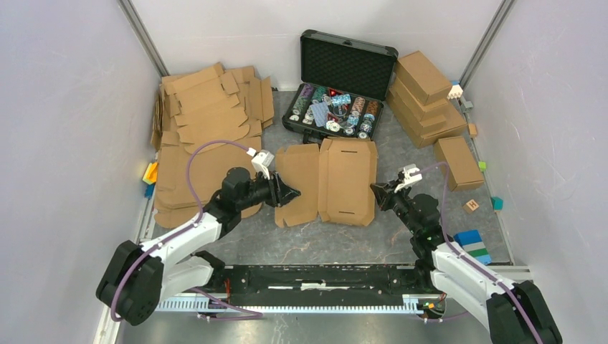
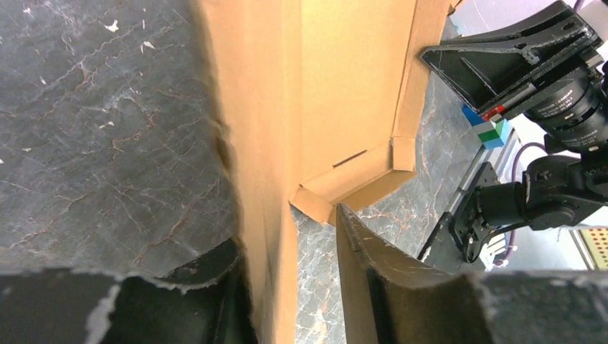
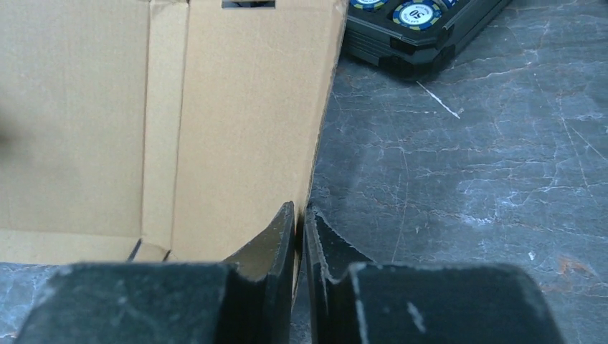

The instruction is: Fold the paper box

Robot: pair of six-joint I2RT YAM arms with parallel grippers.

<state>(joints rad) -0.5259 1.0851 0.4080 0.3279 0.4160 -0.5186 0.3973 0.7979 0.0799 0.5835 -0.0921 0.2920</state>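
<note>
The paper box (image 1: 337, 179) is a partly folded brown cardboard blank held up over the middle of the table, its left panel (image 1: 297, 183) folded up a little. My left gripper (image 1: 290, 193) is at that left panel's edge. In the left wrist view it (image 2: 287, 229) stands open: the cardboard flap (image 2: 262, 143) rests against the left finger, and a gap of bare table separates it from the right finger (image 2: 358, 244). My right gripper (image 1: 376, 192) is at the blank's right edge. In the right wrist view it (image 3: 300, 209) is pinched shut on the edge of the paper box (image 3: 236, 107).
A heap of flat cardboard blanks (image 1: 208, 115) fills the back left. An open black case of poker chips (image 1: 344, 79) stands behind the blank. Finished brown boxes (image 1: 426, 100) are stacked at the back right, with one more (image 1: 459, 161) beside them. Coloured blocks (image 1: 473, 244) sit near the right arm.
</note>
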